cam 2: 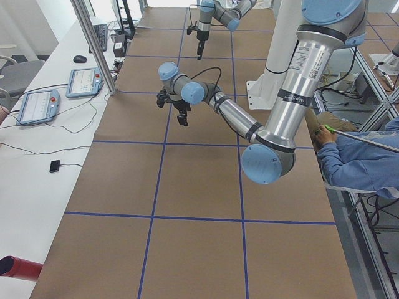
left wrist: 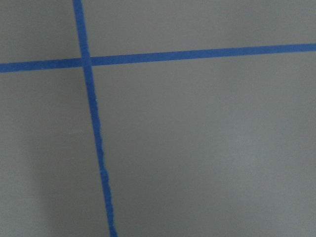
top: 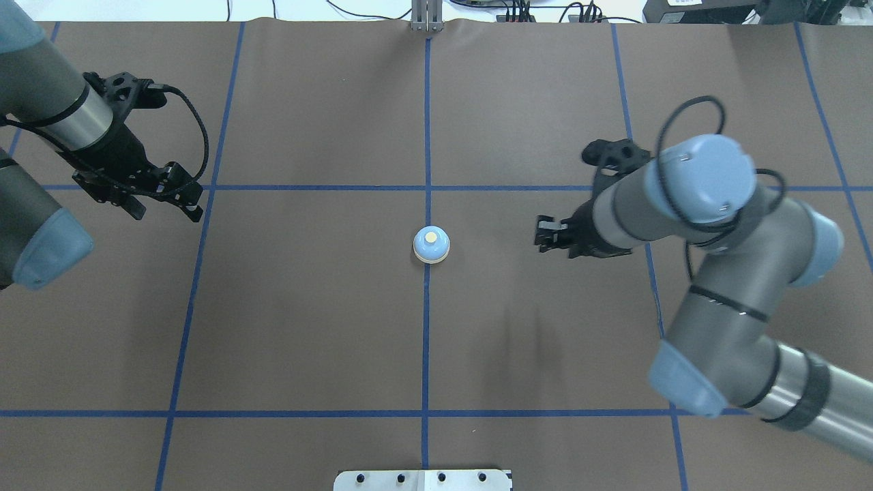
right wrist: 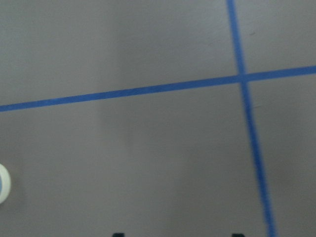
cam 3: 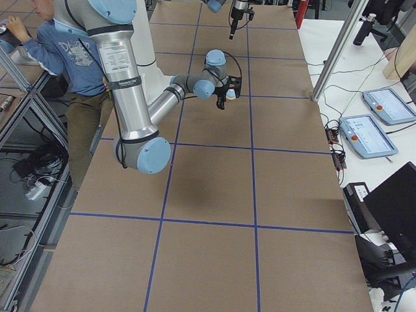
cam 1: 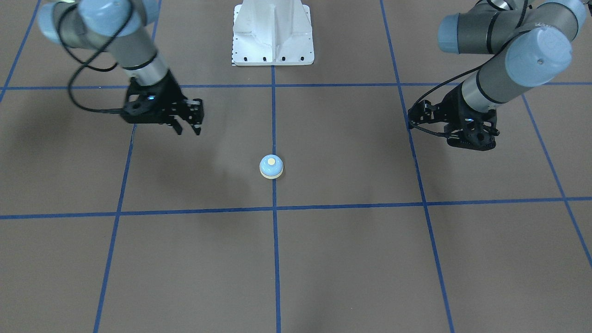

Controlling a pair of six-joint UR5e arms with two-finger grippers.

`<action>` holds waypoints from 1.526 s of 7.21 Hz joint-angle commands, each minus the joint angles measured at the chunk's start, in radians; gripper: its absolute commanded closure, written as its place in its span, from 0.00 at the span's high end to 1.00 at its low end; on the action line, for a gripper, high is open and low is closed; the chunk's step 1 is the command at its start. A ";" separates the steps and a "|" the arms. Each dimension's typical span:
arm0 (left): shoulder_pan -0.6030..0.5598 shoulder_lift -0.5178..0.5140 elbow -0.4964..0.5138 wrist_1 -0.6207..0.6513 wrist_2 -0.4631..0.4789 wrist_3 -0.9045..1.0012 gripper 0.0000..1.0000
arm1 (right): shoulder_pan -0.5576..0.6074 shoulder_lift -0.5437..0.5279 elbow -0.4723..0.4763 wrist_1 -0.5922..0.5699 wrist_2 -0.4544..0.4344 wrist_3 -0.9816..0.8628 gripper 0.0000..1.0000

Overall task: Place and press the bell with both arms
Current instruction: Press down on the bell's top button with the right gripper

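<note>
Left gripper (top: 168,212): positioned close to the table's left edge, in the far half. It is suspended above the surface. The jaws stand apart and carry nothing. It is well apart from the bell. The left wrist camera shows only brown table cover and a crossing of blue tape (left wrist: 85,62).

Bell (top: 431,245): located at the table's centre, about midway between the left and right edges. It stands upright on the centre tape line (top: 427,123), cream button facing up. Nothing touches it. The white pedestal (top: 423,479) sits at the near edge, in line with the bell.

Right gripper (top: 540,235): positioned right of the bell, nearer to it than the left gripper, with a clear gap between. It is raised off the surface and points toward the bell. The jaws are spread, with nothing between them. The right wrist camera shows the bell's rim at its left border.
</note>
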 commanded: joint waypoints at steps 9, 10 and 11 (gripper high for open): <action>-0.009 0.033 -0.026 0.000 0.008 0.017 0.99 | -0.066 0.380 -0.480 0.048 -0.075 0.021 0.00; -0.009 0.033 -0.026 0.000 0.008 0.017 0.99 | -0.066 0.380 -0.491 0.050 -0.074 0.021 0.00; -0.009 0.033 -0.026 0.000 0.008 0.017 0.99 | -0.040 0.390 -0.474 0.047 -0.053 0.016 0.00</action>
